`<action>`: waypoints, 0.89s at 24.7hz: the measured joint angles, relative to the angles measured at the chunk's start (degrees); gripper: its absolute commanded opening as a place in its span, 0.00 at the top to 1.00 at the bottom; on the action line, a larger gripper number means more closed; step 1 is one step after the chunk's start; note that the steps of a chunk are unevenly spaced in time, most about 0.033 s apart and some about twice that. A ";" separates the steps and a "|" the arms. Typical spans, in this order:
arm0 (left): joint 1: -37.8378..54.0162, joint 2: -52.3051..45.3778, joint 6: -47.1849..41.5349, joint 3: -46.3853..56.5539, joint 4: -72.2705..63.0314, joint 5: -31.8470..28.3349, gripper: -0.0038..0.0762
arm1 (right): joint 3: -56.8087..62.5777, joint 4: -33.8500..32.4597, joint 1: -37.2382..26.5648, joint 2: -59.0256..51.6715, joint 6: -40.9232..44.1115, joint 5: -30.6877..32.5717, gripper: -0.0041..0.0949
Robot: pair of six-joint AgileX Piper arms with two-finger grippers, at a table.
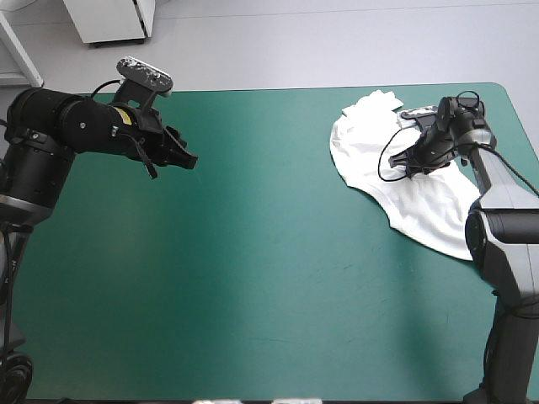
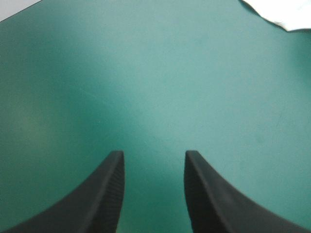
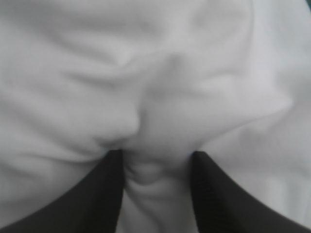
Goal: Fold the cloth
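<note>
White short-sleeved T-shirt (image 1: 421,210) slants from the far edge toward the near right; black-fingered right gripper (image 1: 402,166) sits spread, pressing into it. Left gripper (image 1: 187,160) hangs partly open.

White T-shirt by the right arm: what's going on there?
The white short-sleeved T-shirt lies loosely spread and wrinkled, unfolded, on the far right part of the table. The right gripper is pressed into it, open, with a ridge of fabric bunched between its black fingers, not yet clamped. The left gripper hovers open over the bare teal-green cover, away from the shirt.
</note>
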 measured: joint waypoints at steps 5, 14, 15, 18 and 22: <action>0.00 -0.06 -0.10 0.00 0.79 0.00 0.58 | -0.54 2.05 0.00 0.65 -0.76 1.55 0.98; 0.00 -2.91 -1.51 0.02 4.10 0.00 0.58 | -0.60 4.81 0.03 0.93 -2.68 2.65 0.98; 0.00 -3.10 -1.62 0.02 4.10 0.00 0.58 | -0.64 4.55 0.31 0.93 -2.74 2.65 0.98; 0.00 -3.70 -2.24 0.02 4.26 0.00 0.58 | -0.64 3.61 2.27 0.65 -2.86 2.90 0.98; 0.00 -4.78 -2.47 0.02 4.30 0.00 0.58 | -0.45 3.17 8.01 0.15 -2.91 3.60 0.98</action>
